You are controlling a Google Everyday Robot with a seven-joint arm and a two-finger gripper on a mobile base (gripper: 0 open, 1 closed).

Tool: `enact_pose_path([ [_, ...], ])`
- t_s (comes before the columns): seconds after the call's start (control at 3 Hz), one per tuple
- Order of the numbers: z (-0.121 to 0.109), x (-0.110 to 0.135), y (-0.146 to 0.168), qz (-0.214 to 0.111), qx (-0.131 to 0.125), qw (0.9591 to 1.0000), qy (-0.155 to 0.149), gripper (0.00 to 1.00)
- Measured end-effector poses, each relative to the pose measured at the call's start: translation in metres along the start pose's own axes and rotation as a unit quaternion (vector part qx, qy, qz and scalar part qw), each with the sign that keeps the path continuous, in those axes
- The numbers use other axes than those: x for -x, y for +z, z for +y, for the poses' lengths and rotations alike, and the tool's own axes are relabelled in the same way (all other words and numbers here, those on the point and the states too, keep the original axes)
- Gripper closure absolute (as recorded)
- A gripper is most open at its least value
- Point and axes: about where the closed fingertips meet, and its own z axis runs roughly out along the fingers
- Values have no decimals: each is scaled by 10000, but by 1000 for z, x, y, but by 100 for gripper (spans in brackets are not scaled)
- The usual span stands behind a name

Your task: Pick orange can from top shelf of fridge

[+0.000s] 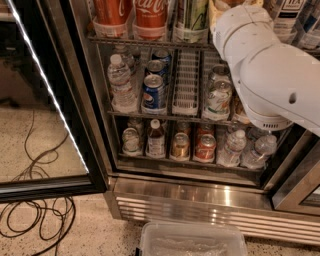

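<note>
The fridge (200,200) stands open, its black-framed glass door (45,85) swung to the left. The top shelf (150,42) runs along the upper edge and holds two red Coca-Cola cans (150,12) and a green-and-white can (192,15) in clear holders. My white arm (265,65) reaches up from the right, and its end covers the right part of the top shelf. My gripper is out of view, past the arm's end at the top edge. A sliver of orange-brown (232,2) shows above the arm; I cannot tell whether it is the orange can.
The middle rack holds a water bottle (120,80), Pepsi cans (153,92) and a white lane divider (186,85). The lower rack holds small bottles and copper-orange and red cans (205,147). A clear plastic bin (192,240) sits on the floor in front. Cables (35,215) lie at the lower left.
</note>
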Motion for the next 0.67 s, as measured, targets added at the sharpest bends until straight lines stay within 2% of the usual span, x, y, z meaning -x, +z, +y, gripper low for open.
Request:
enact_pose_path([
  [0.33,0,0,0,-1,1,10000,1,100],
  [0.67,-3,10,2,-100,132,9998,111,100],
])
